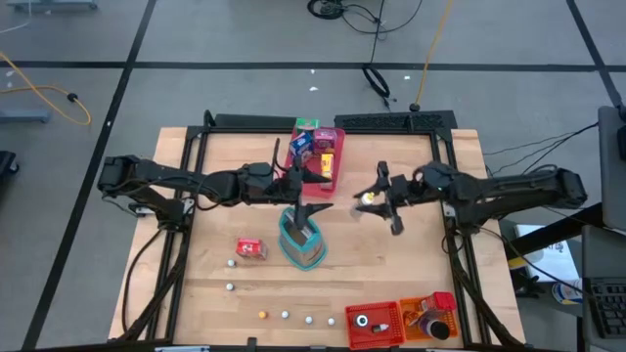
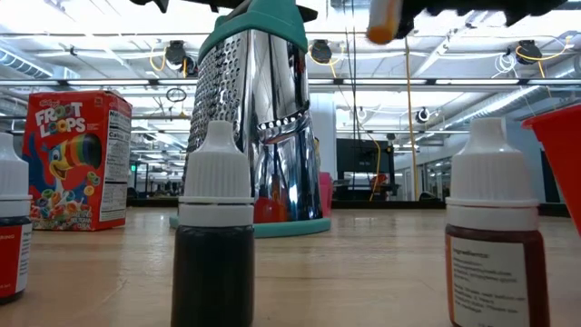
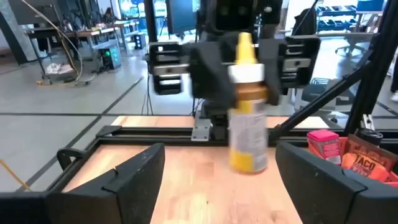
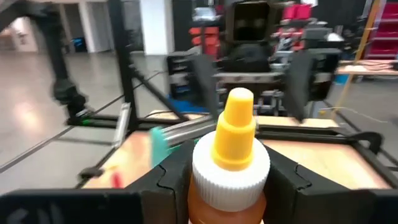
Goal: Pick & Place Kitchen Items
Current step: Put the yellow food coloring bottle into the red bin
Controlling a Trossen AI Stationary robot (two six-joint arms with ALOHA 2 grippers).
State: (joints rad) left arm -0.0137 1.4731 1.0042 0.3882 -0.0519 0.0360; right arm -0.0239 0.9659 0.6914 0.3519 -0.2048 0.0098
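A bottle [image 3: 249,121] with a yellow nozzle, a white cap and an amber and yellow body hangs in the air over the middle of the table, with my right gripper [image 1: 372,198] shut on it. Facing it from the left, my left gripper [image 1: 315,193] stands open, its two fingers [image 3: 134,180] wide apart with nothing between them. A metal grater with a teal top [image 1: 302,241] stands upright on its base just near of the left gripper. A red cereal box [image 1: 251,249] lies on the table left of the grater. My right gripper pinches the bottle's upper body, just under the white cap [image 4: 229,198], between its two fingers [image 4: 166,180]. The fingers come level from the table's right side. The bottle stands upright in the hold, nozzle up, lifted clear of the table.
A pink tray [image 1: 337,168] with packets sits at the far middle. Red [image 1: 377,326] and orange [image 1: 430,315] bins stand at the near right edge. Small dropper bottles stand along the near edge. Some of them stand right before the low camera.
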